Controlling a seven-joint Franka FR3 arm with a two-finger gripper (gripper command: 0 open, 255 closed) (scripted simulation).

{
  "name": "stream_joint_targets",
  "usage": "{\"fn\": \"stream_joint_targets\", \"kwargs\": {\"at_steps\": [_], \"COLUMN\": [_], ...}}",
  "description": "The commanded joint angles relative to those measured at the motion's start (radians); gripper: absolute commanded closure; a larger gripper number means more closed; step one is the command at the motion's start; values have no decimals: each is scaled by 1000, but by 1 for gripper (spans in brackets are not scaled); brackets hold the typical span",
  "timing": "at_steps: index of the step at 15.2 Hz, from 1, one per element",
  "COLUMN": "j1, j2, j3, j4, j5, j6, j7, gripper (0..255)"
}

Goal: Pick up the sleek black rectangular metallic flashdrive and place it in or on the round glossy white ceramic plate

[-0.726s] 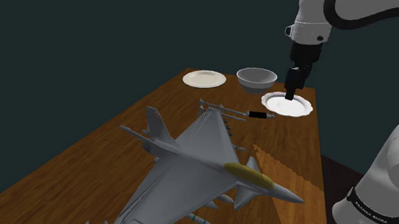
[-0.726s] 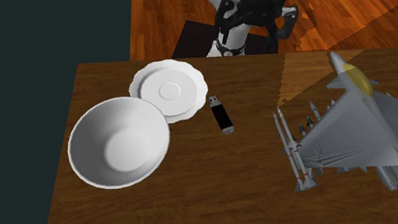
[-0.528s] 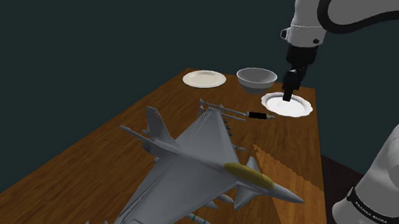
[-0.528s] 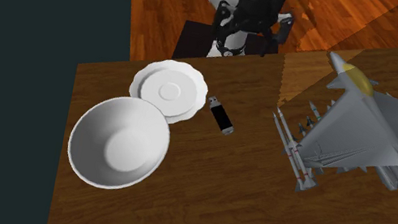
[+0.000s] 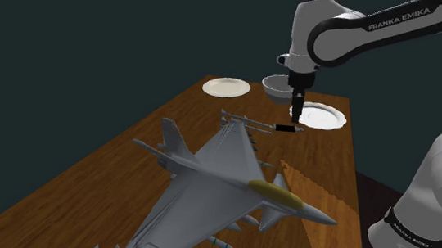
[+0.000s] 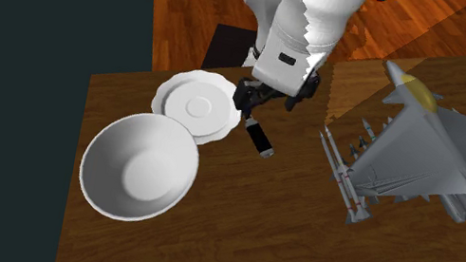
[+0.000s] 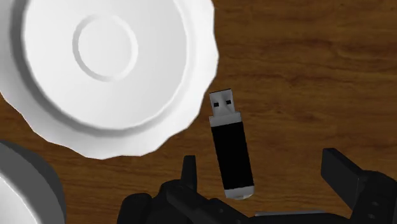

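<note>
Spread wide apart, the jaws of the all-black two-finger gripper (image 7: 261,167) hold nothing. In the wrist view one finger stands on each side of the black rectangular flash drive (image 7: 230,145) with its silver metal plug and silver end cap, and neither finger touches it. The drive lies flat on the brown wooden table (image 7: 305,70), just beside the scalloped rim of the round glossy white plate (image 7: 108,70) but apart from it, plug end nearest the rim. In the shoulder view the gripper points down from the white arm (image 5: 343,34) and hangs close over the drive. A deep white bowl (image 6: 137,166) sits on the plate's other side, and in the second exterior view their rims overlap. A large grey model fighter jet (image 5: 216,181) with a yellow canopy lies farther along the table, its missile-tipped wing near the drive. A second, cream-coloured round plate (image 5: 226,86) rests near the table's far corner.
</note>
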Motion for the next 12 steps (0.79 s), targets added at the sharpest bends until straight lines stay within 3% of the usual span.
{"fn": "stream_joint_targets", "kwargs": {"at_steps": [1,9,12], "j1": [16,14,14], "j2": [68,117,117], "j3": [-18,-26,-26], "j4": [13,-56,-56], "j5": [-13,-20,-20], "j6": [59,177,177], "j7": [-94,-103,-103], "gripper": [0,0,0]}}
